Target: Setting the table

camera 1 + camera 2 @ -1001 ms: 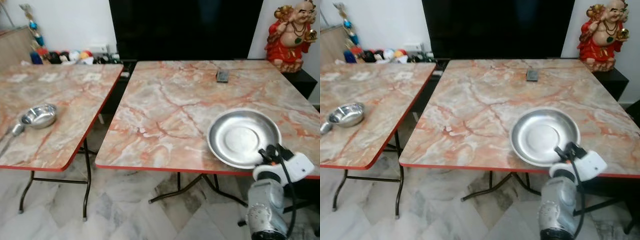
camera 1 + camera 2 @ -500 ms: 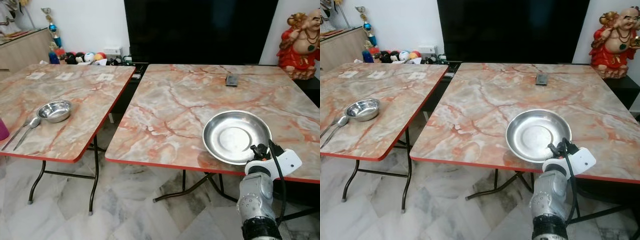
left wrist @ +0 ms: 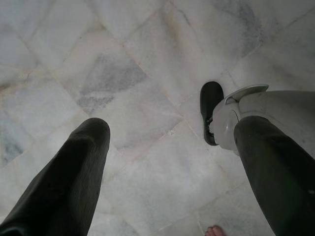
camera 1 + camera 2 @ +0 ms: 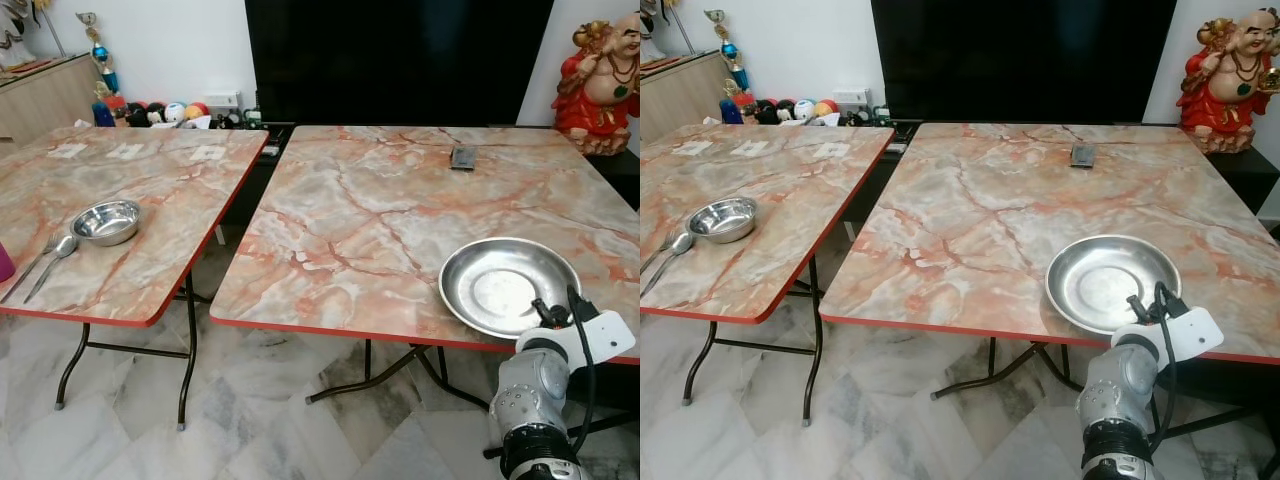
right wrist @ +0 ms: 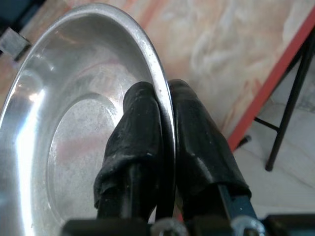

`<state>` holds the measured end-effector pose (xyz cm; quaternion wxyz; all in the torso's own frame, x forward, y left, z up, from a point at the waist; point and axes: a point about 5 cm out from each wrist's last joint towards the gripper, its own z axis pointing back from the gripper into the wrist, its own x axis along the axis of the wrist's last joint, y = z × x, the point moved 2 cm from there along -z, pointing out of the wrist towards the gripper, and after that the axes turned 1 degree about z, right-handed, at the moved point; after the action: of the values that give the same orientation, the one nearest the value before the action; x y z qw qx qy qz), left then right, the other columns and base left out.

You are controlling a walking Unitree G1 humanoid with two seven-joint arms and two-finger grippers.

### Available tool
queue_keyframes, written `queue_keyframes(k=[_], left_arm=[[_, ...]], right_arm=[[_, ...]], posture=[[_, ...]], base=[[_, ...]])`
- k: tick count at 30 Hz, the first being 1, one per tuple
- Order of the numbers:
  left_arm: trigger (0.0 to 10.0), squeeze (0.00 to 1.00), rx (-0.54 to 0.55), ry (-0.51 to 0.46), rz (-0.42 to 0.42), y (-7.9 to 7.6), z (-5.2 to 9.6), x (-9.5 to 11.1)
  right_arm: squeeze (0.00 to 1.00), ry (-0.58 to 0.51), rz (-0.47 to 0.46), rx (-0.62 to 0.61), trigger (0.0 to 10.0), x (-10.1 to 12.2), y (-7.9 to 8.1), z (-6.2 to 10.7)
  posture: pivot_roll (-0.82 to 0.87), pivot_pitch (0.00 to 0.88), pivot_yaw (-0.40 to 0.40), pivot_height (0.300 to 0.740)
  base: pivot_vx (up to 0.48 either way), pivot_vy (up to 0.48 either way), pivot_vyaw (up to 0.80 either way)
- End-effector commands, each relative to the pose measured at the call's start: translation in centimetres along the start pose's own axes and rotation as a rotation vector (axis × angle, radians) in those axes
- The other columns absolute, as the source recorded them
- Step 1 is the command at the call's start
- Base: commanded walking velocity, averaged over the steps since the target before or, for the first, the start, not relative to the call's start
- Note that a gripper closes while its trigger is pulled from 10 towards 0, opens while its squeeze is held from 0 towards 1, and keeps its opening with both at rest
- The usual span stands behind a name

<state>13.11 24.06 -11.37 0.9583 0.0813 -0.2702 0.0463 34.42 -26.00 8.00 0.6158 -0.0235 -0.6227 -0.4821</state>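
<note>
A steel plate is seen held just above the front right part of the right marble-patterned folding table, close to its red front edge. Its near rim is clamped by the right gripper: in the right wrist view 1 black finger is pressed against the inside of the rim and the other against the outside. The silver right arm is raised from below the table edge.

The left gripper is hung over the pale marble floor, its 2 fingers spread wide with nothing between them; a person's bare toes are seen below.

On the left table a small steel bowl is placed, with a spoon and a fork just beside it. A small dark device is set near the right table's far edge, and a red laughing Buddha statue is stood beyond the right corner.
</note>
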Motion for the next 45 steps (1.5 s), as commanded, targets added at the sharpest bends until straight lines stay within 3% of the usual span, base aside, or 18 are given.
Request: queue_keyframes(k=[1,2,3,25,27,29,30,31,32,39,45], left_arm=[[10.0,0.00,0.003,0.014,-0.011,0.3,0.1,-0.3],[10.0,0.00,0.003,0.014,-0.010,0.3,0.1,-0.3],[10.0,0.00,0.003,0.014,-0.011,0.3,0.1,-0.3],[10.0,0.00,0.003,0.020,-0.014,0.4,0.1,-0.5],[10.0,0.00,0.002,0.020,-0.015,0.4,0.1,-0.5],[10.0,0.00,0.001,0.020,-0.014,0.3,0.1,-0.5],[10.0,0.00,0.001,0.020,-0.014,0.3,0.1,-0.5],[10.0,0.00,0.000,0.020,-0.014,0.3,0.1,-0.5],[10.0,0.00,0.000,0.020,-0.013,0.3,0.1,-0.5],[10.0,0.00,-0.003,0.022,-0.010,0.2,0.1,-0.5],[10.0,0.00,-0.007,0.023,-0.009,0.1,0.1,-0.6]], right_arm=[[0.36,-0.011,-0.023,0.016,10.0,0.2,1.0,-0.1],[0.53,-0.008,-0.023,0.016,10.0,0.2,1.0,-0.1],[0.59,-0.005,-0.023,0.017,10.0,0.1,1.1,-0.1],[0.55,0.027,0.010,0.011,10.0,-0.5,1.1,-0.2],[0.51,0.032,0.023,0.009,10.0,-0.6,1.0,-0.1],[0.27,0.027,0.069,0.016,10.0,-0.7,1.0,0.0],[0.27,0.027,0.069,0.016,10.0,-0.7,1.0,0.0],[0.05,0.026,0.065,0.015,10.0,-0.8,1.0,0.0],[0.00,0.028,0.063,0.013,10.0,-0.8,0.9,0.0],[0.00,-0.078,0.121,0.024,10.0,0.4,0.9,0.4],[0.00,-0.080,0.143,-0.024,10.0,0.3,-0.1,0.7]], posture=[[0.02,0.000,0.050,0.740],[0.02,0.000,0.050,0.740],[0.03,0.000,0.049,0.740],[0.03,0.000,0.046,0.740],[0.03,0.000,0.045,0.740],[0.03,0.000,0.041,0.740],[0.03,0.000,0.041,0.740],[0.03,0.000,0.040,0.740],[0.02,0.000,0.040,0.740],[0.02,0.001,0.035,0.740],[0.02,0.003,0.032,0.740]], base=[[0.000,0.000,0.00],[0.000,0.000,0.00],[0.000,0.000,0.00],[0.000,0.000,0.00],[0.000,0.000,0.00],[0.000,0.000,0.00],[0.000,0.000,0.00],[0.000,0.000,0.00],[0.000,0.000,0.00],[0.000,0.000,0.00],[0.000,0.000,0.00]])
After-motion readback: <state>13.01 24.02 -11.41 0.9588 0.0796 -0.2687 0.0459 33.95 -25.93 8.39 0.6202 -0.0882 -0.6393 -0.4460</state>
